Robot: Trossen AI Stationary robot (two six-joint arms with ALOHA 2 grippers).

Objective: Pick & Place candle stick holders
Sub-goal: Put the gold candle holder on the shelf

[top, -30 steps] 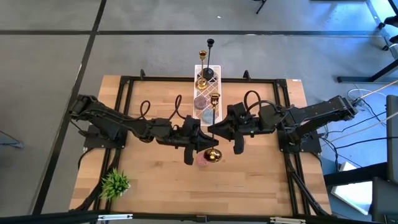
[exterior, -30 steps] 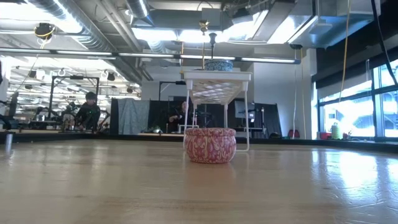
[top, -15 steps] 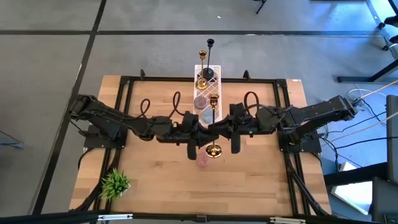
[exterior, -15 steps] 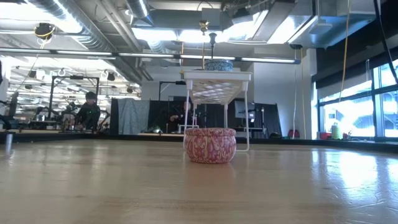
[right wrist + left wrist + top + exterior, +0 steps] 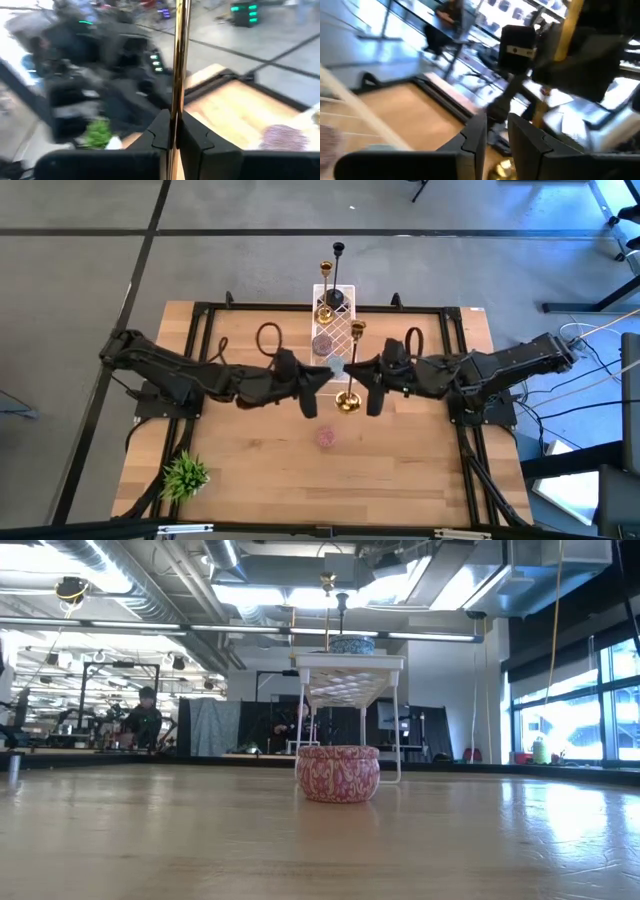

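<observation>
A gold candle stick holder [image 5: 350,370] hangs above the middle of the table, its round base [image 5: 347,402] toward the near edge and its cup tip [image 5: 357,328] toward the far edge. My right gripper [image 5: 360,374] is shut on its stem. My left gripper [image 5: 322,377] stands just left of the holder, its fingers [image 5: 475,137] a little apart with nothing between them. A black candle stick holder [image 5: 338,268] and another gold one [image 5: 326,288] stand on the white wire stand [image 5: 335,320] at the far middle. My right gripper pinches the gold holder's thin stem [image 5: 176,95] between its two fingers, below the stem's middle and closer to the base. The fingers come about level from the table's right and lie across the stem. The holder is lifted clear of the table, its cup end leaning toward the far edge.
A pink patterned tin [image 5: 326,437] sits on the table near the middle, in front of the stand [image 5: 347,670]. A purple tin [image 5: 323,343] rests on the stand. A green plant tuft [image 5: 185,473] is at the near left. Black frame rails [image 5: 200,315] border the table.
The gold holder has swung from lying low over the pink tin to a steeper stance, its base moving toward the far edge. My right gripper has turned with it. My left gripper has come away from the holder's base and drawn back toward the far left.
</observation>
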